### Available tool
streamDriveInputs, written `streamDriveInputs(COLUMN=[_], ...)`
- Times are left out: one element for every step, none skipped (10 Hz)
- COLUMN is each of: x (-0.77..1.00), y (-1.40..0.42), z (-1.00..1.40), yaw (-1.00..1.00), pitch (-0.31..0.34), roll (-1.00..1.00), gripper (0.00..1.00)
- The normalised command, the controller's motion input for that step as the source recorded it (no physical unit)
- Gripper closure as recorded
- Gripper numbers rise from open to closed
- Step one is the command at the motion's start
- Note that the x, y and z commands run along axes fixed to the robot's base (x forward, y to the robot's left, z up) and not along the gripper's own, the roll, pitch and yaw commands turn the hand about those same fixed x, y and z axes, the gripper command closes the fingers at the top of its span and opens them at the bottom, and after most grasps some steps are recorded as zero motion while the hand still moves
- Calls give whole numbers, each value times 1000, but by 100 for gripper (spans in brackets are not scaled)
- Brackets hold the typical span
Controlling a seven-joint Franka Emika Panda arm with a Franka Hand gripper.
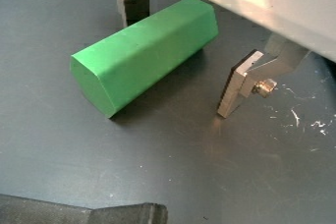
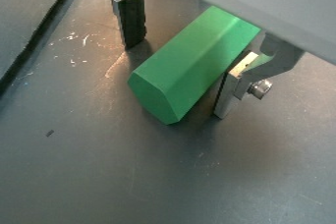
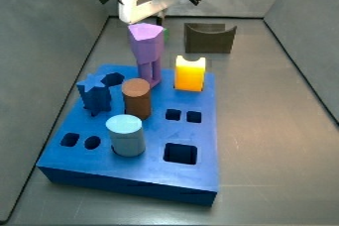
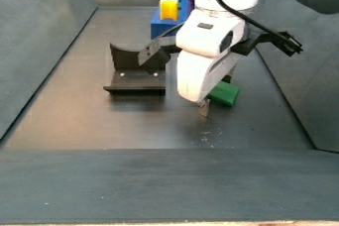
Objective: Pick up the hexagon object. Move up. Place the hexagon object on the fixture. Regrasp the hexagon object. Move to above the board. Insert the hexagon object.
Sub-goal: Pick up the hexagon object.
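The hexagon object (image 1: 141, 56) lies on its side on the dark counter (image 1: 197, 169), its long axis level with the surface and running crosswise to the line between the two fingers. One six-sided end face shows in both wrist views (image 2: 194, 66), turned toward the cameras. In a side view only a small green part of it (image 4: 227, 94) peeks out beside the arm, near the right wall and apart from the fixture (image 4: 137, 71).

The hand (image 1: 182, 56) is down at the counter and straddles the prism, its jaws spread wide. One finger (image 1: 133, 6) stands by the far flank with a little gap. The other finger (image 2: 237, 88) sits just beside the near flank; whether it touches cannot be told. Nothing is clamped.

The board (image 3: 79, 146) lies well apart.
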Motion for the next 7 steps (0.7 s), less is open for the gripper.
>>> streamDriveInputs(x=[0,0,0,0,0,0,0], y=[-3,0,0,0,0,0,0], z=[0,0,0,0,0,0,0], yaw=[0,0,0,0,0,0,0], pitch=[0,0,0,0,0,0,0], roll=[24,0,0,0,0,0,0], gripper=[0,0,100,100,100,100,100])
